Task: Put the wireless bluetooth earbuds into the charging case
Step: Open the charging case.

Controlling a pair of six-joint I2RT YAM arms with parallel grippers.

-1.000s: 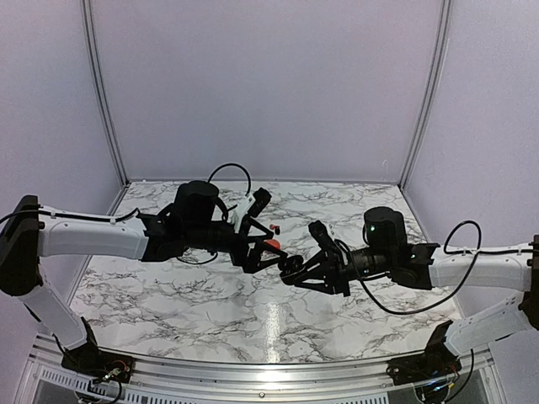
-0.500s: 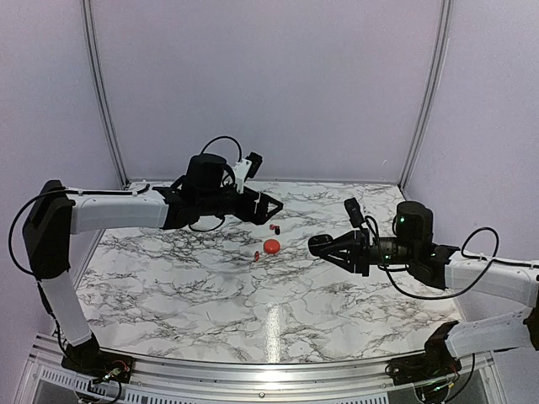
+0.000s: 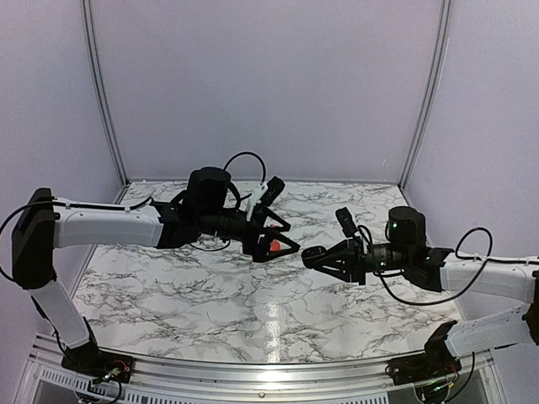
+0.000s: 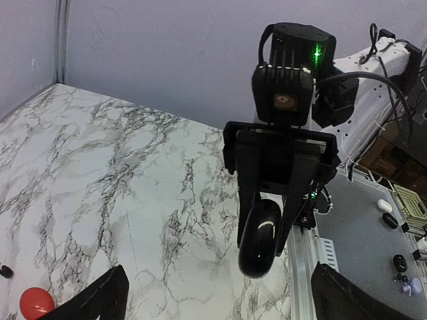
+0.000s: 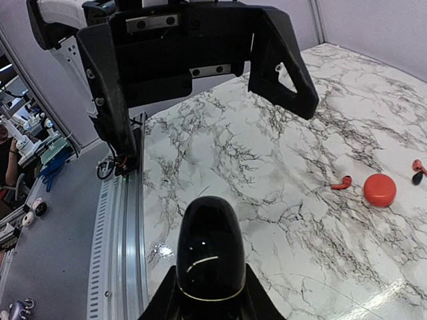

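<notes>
Jaws of the right gripper (image 4: 267, 241) pinch the black case (image 5: 205, 247) above the table (image 5: 267, 173); the left gripper (image 5: 210, 125) gapes empty. Earbuds (image 5: 342, 183) lie loose beside the red case (image 5: 379, 189), none inserted yet.

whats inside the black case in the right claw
Its inside is hidden: the oval black case, clamped in the right claw, is closed, showing only its glossy shell and a thin seam. A red earbud lies loose on the marble table beside the round red case.
</notes>
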